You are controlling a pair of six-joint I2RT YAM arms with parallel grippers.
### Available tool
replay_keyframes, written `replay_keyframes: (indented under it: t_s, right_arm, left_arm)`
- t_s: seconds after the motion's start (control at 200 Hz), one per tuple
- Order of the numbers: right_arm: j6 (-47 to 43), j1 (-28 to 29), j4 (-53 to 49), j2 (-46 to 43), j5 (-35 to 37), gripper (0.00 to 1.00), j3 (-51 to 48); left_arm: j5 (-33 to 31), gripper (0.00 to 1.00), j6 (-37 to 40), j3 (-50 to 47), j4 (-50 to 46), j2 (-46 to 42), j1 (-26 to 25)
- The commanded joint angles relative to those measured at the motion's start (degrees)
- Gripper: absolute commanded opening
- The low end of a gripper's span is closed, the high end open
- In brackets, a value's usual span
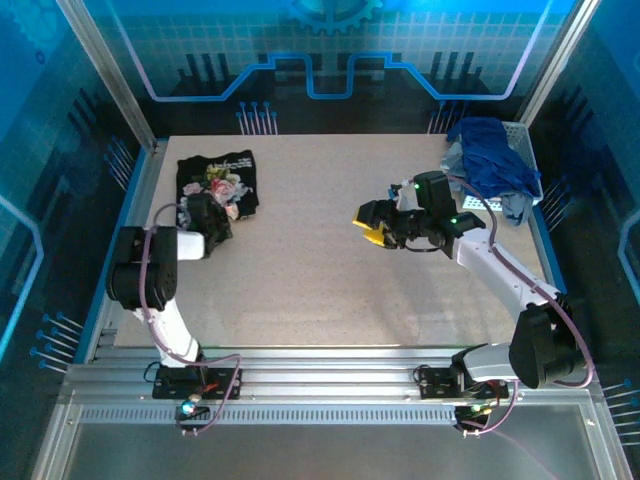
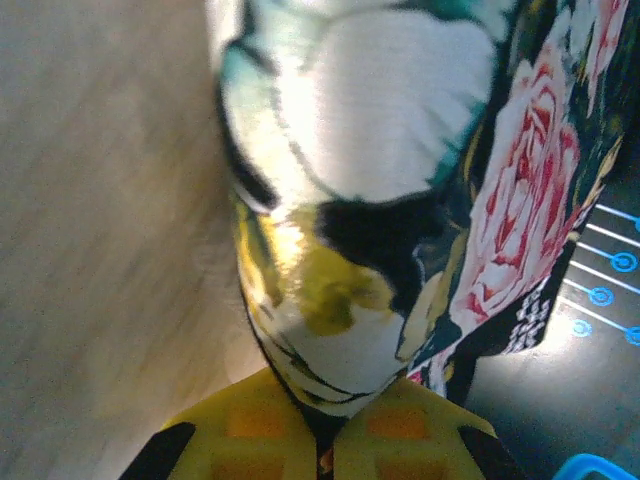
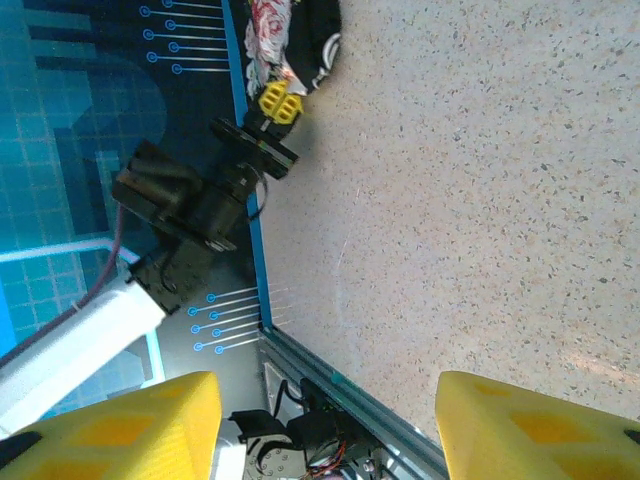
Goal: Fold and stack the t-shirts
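Found the black t-shirt (image 1: 222,180) folded into a rough square at ten o'clock on the worktop (image 1: 320,290), flower print facing up. Saw the left end effector (image 1: 212,225) at that shirt's six o'clock edge, clamped on the cloth. From the left wrist, made out printed fabric running down between the two yellow fingers (image 2: 240,440) and pinched there, with pale worktop off at nine o'clock. Noted the right end effector (image 1: 372,228) near the middle of the worktop, a little toward three o'clock, aimed at nine o'clock. From the right wrist, saw its own fingers (image 3: 120,430) spread wide, gripping nothing. Spotted the royal blue t-shirt (image 1: 490,155) heaped in the white mesh basket (image 1: 522,130) at two o'clock, draped over the rim. Picked out the pale grey-blue t-shirt (image 1: 512,207) at the heap's six o'clock side, touching the blue one. Judged that heap well apart from the black t-shirt, and the right end effector between the two, nearer the basket.
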Motion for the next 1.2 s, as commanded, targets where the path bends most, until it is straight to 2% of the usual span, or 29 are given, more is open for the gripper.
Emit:
replay_keyframes:
  t_s: [0.0, 0.11, 0.235, 0.41, 0.615, 0.88, 0.915, 0.98, 1.06, 1.11, 1.196]
  right_arm:
    - [-0.65, -0.30, -1.15, -1.60, -0.69, 0.60, 0.08]
    - [-0.58, -0.21, -1.42, -1.64, -0.49, 0.60, -0.05]
    - [-0.41, 0.11, -1.49, -1.44, -0.27, 0.60, 0.28]
    - [-0.65, 0.91, -2.21, -1.09, 0.36, 0.60, 1.04]
    - [-0.63, 1.71, -2.98, -0.30, 1.03, 0.60, 2.67]
    - [-0.82, 3.38, -2.69, 2.74, 0.98, 0.61, 4.58]
    - [-0.95, 3.62, -2.65, 3.16, 1.08, 0.61, 4.99]
    - [-1.22, 3.87, -2.78, 3.48, 1.40, 0.61, 5.69]
    - [-1.20, 3.90, -0.63, 1.64, 3.01, 0.61, 5.34]
    - [-1.26, 3.85, 2.02, -0.72, 4.61, 0.61, 4.35]
    - [-1.02, 3.80, 7.58, -5.35, 7.76, 0.62, 1.54]
  left_arm:
    - [15.40, 0.00, 14.93, 6.89, -5.13, 3.59, 5.55]
    - [19.98, 0.00, 19.64, 15.11, -12.39, 7.30, 8.52]
    - [24.26, 0.00, 21.35, 23.57, -15.37, 12.67, 9.52]
    - [25.12, 0.00, 28.09, 34.84, -27.54, 17.67, 10.46]
    - [24.97, 0.00, 34.92, 39.60, -36.35, 19.73, 12.10]
    - [25.49, 0.00, 39.48, 40.50, -41.30, 19.46, 12.51]
    - [25.22, 0.06, 40.16, 40.26, -41.74, 19.04, 12.55]
    - [25.26, 0.35, 40.73, 39.30, -41.80, 17.78, 12.61]
    - [24.40, 0.57, 40.83, 37.16, -40.68, 14.07, 12.55]
    - [23.65, 0.64, 40.38, 35.18, -39.99, 10.94, 12.58]
    - [21.98, 0.66, 38.85, 30.89, -38.72, 4.11, 12.46]
